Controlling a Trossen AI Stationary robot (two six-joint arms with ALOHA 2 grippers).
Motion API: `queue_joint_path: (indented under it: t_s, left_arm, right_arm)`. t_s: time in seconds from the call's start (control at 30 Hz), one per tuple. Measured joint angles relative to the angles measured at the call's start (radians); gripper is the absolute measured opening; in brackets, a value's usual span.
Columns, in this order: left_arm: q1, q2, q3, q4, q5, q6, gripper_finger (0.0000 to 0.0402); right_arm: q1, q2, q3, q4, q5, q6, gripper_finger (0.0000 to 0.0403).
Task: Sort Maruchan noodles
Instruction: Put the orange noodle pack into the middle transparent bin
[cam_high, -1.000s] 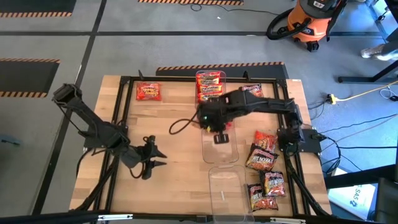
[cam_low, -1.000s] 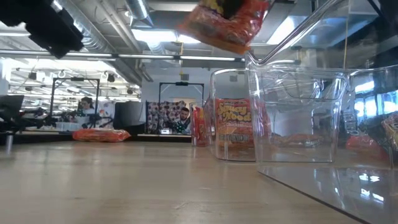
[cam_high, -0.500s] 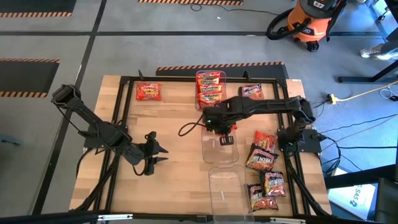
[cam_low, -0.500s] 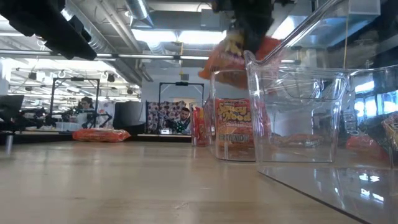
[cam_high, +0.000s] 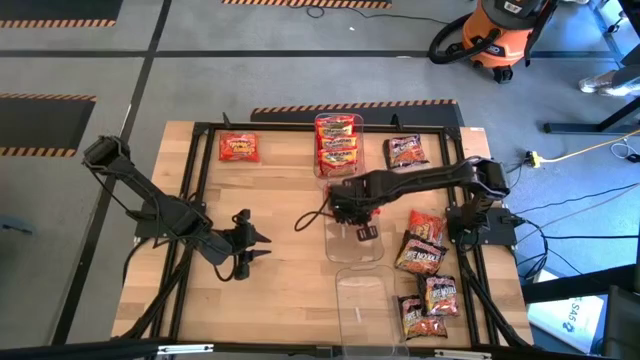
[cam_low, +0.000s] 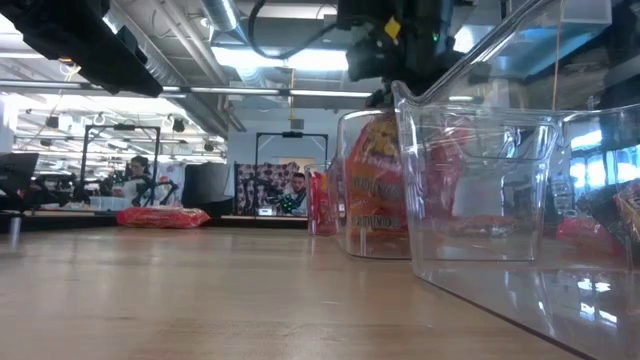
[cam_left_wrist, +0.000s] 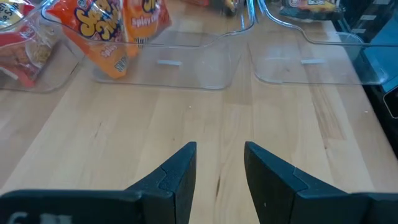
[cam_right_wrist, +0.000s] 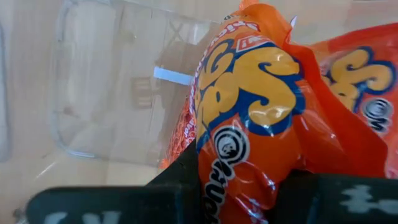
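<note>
Gripping an orange noodle packet (cam_right_wrist: 261, 124) between the right jaws (cam_right_wrist: 242, 186).

A grey concrete floor (cam_high: 250, 70) with striped hazard tape (cam_high: 350, 103) holds an orange shop vacuum (cam_high: 500, 35).

We see two black arms of jointed links, each ending in a two-finger gripper: the left gripper (cam_high: 252, 246) and the right gripper (cam_high: 362, 228). A black cable loops beside the right arm. The left gripper's fingers (cam_left_wrist: 177, 177) are dark, matte and wedge-shaped.
</note>
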Motion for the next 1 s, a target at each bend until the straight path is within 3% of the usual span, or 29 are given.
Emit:
queue_joint_path:
  t_s: [0.43,0.8,1.0]
  left_arm:
    - [0.011,0.0,0.0,0.002,-0.006,-0.003,0.0128]
    - [0.03,0.0,0.0,0.002,0.001,-0.011,0.0128]
    - [0.03,0.0,0.0,0.002,0.003,-0.01,0.0128]
  right_arm:
    - [0.0,0.0,-0.11,0.143,0.036,-0.012,0.0068]
    - [0.0,0.0,-0.119,0.213,0.094,-0.002,0.0167]
    - [0.0,0.0,-0.119,0.222,0.171,-0.003,0.0194]
